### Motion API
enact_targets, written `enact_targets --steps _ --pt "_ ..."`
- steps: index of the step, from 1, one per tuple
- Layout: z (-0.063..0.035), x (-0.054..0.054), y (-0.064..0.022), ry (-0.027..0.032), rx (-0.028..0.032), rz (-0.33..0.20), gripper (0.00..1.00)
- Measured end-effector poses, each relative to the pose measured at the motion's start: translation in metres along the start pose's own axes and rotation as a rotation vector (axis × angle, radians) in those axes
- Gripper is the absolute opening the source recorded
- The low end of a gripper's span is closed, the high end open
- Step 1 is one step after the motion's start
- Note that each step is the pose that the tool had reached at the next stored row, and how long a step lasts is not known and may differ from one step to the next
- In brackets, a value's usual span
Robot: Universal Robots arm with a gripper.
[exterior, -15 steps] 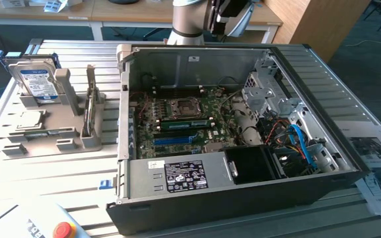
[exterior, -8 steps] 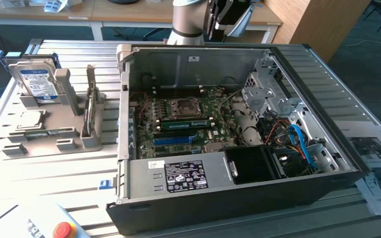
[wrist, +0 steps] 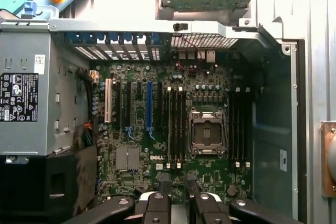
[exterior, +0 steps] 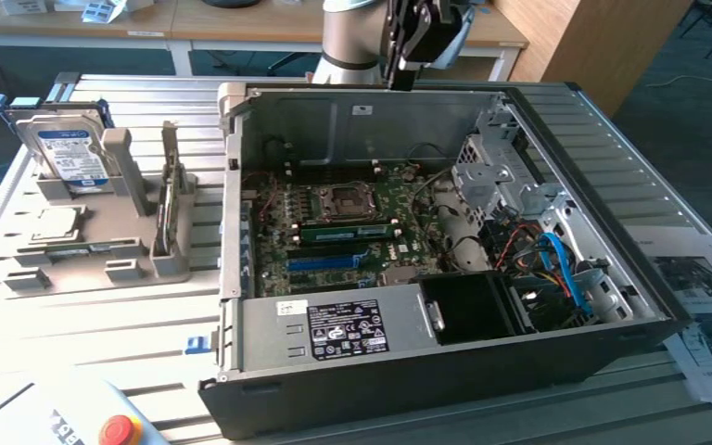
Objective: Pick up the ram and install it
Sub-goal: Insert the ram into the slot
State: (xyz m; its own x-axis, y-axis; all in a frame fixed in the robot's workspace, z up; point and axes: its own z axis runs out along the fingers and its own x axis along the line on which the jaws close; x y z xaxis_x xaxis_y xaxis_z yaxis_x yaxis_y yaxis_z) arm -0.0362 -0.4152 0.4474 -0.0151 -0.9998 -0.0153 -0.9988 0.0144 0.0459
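The gripper [exterior: 406,72] hangs open and empty over the computer case [exterior: 331,120]. The ram [wrist: 205,1] stands outside it (edge-up in a holder [exterior: 171,264]), its long axis parallel to the case wall.

exterior oblique, wrist overhead, both see motherboard [wrist: 210,169]

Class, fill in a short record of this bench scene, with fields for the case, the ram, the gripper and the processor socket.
case: open, lying on the slatted table, motherboard exposed
ram: standing in the grey holder outside the case, not yet picked up
gripper: over the motherboard, jaws open, empty
processor socket: looks empty
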Motion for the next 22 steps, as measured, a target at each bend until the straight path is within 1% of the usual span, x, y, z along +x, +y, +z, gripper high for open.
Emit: enact_targets --steps 22 --pt "0.04 0.001 -0.0019 -0.0001 0.0001 0.0 0.25"
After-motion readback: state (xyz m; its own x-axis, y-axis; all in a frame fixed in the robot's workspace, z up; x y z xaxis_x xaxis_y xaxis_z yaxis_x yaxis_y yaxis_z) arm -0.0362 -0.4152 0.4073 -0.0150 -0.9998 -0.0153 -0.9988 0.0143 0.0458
